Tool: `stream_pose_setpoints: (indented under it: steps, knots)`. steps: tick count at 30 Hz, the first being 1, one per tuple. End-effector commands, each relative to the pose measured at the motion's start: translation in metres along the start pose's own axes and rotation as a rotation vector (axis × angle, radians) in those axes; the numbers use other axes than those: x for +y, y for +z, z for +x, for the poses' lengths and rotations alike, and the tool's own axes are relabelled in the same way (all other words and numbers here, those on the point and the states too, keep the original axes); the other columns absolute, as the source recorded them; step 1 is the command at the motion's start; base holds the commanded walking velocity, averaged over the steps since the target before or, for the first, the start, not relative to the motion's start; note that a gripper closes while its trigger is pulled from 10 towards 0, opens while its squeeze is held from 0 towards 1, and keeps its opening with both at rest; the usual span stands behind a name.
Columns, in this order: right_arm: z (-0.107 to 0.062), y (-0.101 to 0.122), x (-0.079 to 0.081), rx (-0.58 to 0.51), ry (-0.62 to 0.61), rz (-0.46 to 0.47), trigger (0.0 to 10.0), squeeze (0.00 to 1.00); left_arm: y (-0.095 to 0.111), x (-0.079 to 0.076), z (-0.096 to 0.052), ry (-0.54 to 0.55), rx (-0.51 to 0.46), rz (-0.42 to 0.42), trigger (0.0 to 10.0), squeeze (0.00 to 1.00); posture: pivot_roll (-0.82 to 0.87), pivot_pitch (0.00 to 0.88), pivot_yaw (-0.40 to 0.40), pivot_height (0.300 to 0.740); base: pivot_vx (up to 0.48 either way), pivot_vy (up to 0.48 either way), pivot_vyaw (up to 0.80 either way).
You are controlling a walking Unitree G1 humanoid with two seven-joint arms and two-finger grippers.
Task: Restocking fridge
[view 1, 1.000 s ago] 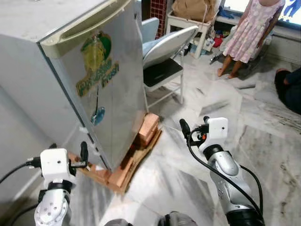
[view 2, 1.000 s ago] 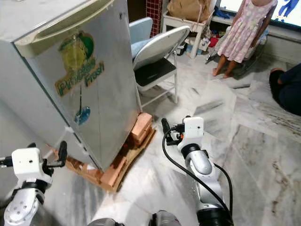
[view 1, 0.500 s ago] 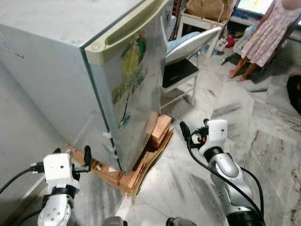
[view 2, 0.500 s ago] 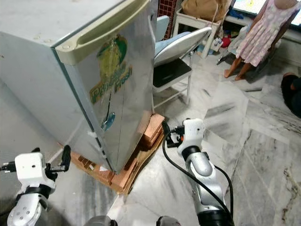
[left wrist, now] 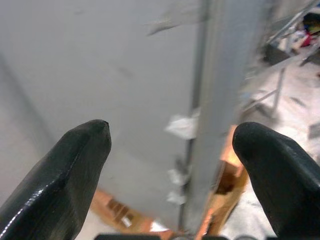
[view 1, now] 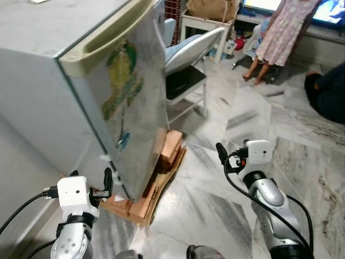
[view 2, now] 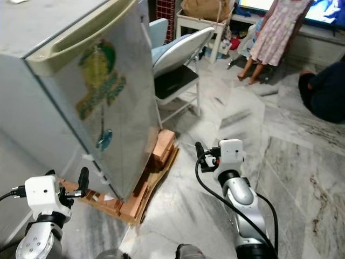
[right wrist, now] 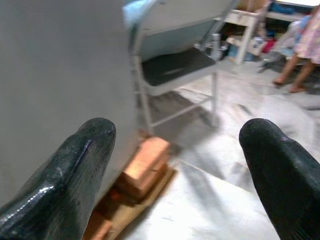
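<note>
1. The left gripper (left wrist: 172, 150) is held low by the fridge's bottom left corner, fingers spread wide and holding nothing; between them the wrist view shows the grey side wall and the door's edge.
2. The fridge (view 1: 48, 97), a small grey one with its door closed, fills the left of the scene. The door has a cream handle bar (view 1: 102, 35) along its top and a green and yellow sticker (view 1: 123, 81).
3. The fridge stands on bricks (view 1: 168, 148) and flattened cardboard (view 1: 161, 181) on the marble floor (view 1: 215, 205).
4. A folding chair (view 1: 186, 65) stands just behind the fridge.
5. The right gripper (right wrist: 175, 160) hovers over the floor right of the bricks, fingers wide apart and empty.
6. A person in a floral dress (view 1: 280, 32) stands at the back right.
</note>
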State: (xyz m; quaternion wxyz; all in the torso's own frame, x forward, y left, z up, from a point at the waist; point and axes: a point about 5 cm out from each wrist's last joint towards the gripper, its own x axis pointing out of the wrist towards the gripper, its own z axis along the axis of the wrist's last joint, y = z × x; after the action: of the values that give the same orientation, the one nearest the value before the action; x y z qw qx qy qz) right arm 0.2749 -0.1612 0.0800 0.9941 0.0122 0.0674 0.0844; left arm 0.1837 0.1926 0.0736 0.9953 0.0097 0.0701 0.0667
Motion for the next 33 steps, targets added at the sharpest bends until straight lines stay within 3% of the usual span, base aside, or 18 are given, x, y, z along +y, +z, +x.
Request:
stream_pose_setpoints:
  steps: [1, 6, 18, 24, 33]
  knots:
    - [-0.001, 0.0008, -0.0035, 0.006, -0.007, -0.005, 10.0, 0.0, 0.0005, 0.0011, -0.0013, -0.001, 0.003, -0.004, 10.0, 0.0, 0.01, 0.1, -0.006, 0.74, 0.0, 0.0, 0.0]
    - [-0.0011, -0.0006, -0.0033, 0.014, -0.005, -0.002, 10.0, 0.0, 0.0, 0.0012, -0.0023, -0.001, 0.01, 0.0, 10.0, 0.0, 0.02, 0.1, -0.005, 0.74, 0.0, 0.0, -0.18]
    - [-0.0017, -0.0026, -0.0031, 0.022, -0.004, 0.002, 10.0, 0.0, -0.0006, 0.0009, -0.0019, -0.007, 0.014, 0.0, 10.0, 0.0, 0.02, 0.102, -0.003, 0.74, 0.0, 0.475, -0.8]
    - [-0.0018, -0.0032, -0.0032, 0.023, -0.002, 0.005, 10.0, 0.0, -0.0006, 0.0005, -0.002, -0.005, 0.015, -0.002, 10.0, 0.0, 0.02, 0.103, -0.003, 0.74, 0.0, 0.356, 0.0]
    - [-0.0024, -0.0035, -0.0028, 0.025, -0.005, -0.004, 10.0, 0.0, 0.0009, -0.0023, -0.0044, -0.023, 0.005, 0.009, 10.0, 0.0, 0.02, 0.103, -0.007, 0.74, 0.0, 0.0, 0.0]
